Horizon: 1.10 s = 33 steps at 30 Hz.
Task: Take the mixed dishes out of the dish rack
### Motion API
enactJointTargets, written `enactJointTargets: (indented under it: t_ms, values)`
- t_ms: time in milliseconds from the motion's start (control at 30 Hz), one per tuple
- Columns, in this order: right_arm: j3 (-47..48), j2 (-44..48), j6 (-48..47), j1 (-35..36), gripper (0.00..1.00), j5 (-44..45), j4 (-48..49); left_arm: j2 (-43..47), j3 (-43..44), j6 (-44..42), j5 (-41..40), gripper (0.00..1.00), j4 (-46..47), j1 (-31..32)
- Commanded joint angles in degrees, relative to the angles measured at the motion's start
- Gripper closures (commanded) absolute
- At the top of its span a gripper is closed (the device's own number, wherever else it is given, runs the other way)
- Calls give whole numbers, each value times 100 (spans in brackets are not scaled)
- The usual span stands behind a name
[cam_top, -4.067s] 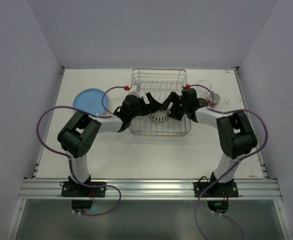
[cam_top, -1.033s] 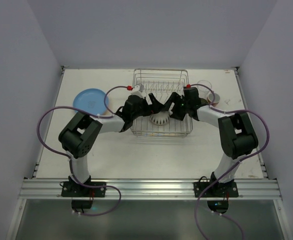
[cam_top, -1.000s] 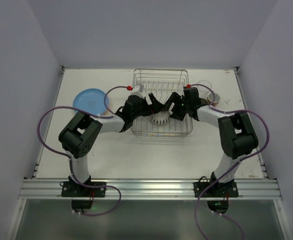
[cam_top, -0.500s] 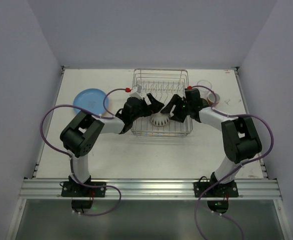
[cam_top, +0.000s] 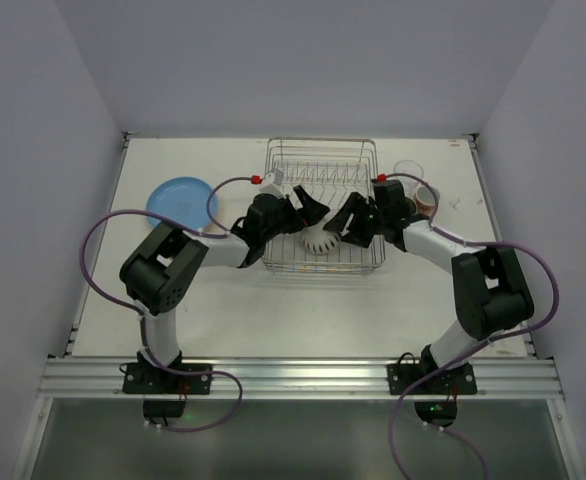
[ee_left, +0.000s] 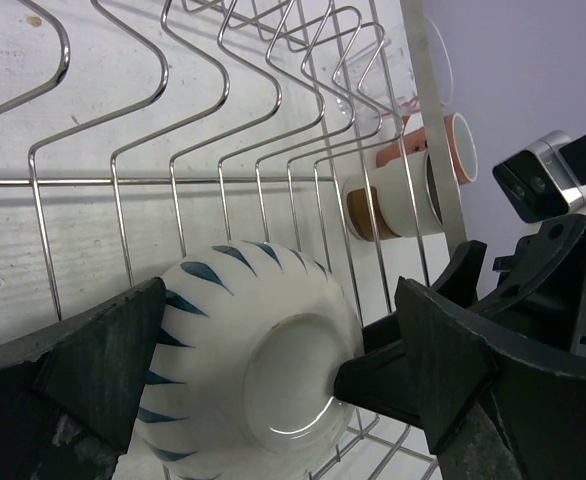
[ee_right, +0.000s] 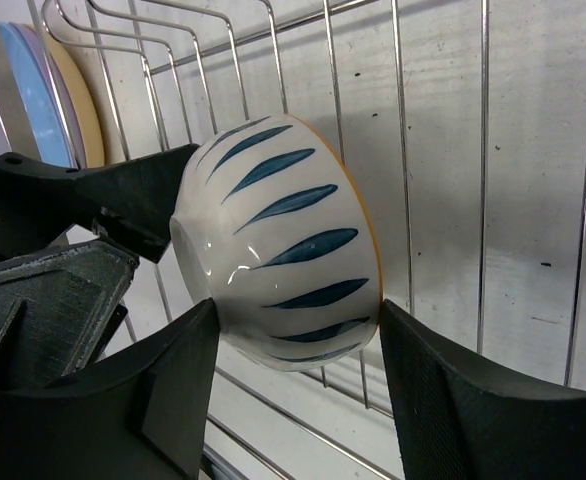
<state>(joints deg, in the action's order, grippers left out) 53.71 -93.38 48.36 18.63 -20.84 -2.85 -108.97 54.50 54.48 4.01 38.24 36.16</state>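
Looking down, we see a metal rail (cam_top: 303,378) at the near edge, then a white, scuffed table (cam_top: 303,300) boxed in by plain lilac-grey walls (cam_top: 303,60). Within the front half of the silver wire dish rack (cam_top: 318,160), the bowl (ee_right: 273,200) is tipped sideways: glossy cream, with dark blue leaf strokes. The right gripper (ee_right: 298,310) pinches it foot to rim; the left gripper (ee_left: 281,300) gapes wide, one finger (ee_left: 103,350) against its side. Farther back on the left rests a blue plate (cam_top: 178,200).
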Motion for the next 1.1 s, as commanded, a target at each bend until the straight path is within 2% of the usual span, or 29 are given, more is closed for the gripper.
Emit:
enactJointTargets:
  t_ms: [0,333,500,600,867,1067]
  values:
    - [43,365,130,202,100,-763,1278,332,-36,432,908,0,430,286]
    - [-300,689,-1,193,100,-738,1964,692,52,362,1154,0,193,84]
    - [-230,1085,-537,228,100,-448,1640,912,245,81,1172,0,-378,-91]
    - [-169,1392,-959,316,100,35,1280,1000,289,-25,1207,0,-589,-188]
    - [-441,1999,-1302,378,100,484,1393,904,316,28,1427,0,-484,-206]
    - [-230,2245,-1865,553,100,1257,743,1105,307,-104,1321,0,-633,-355]
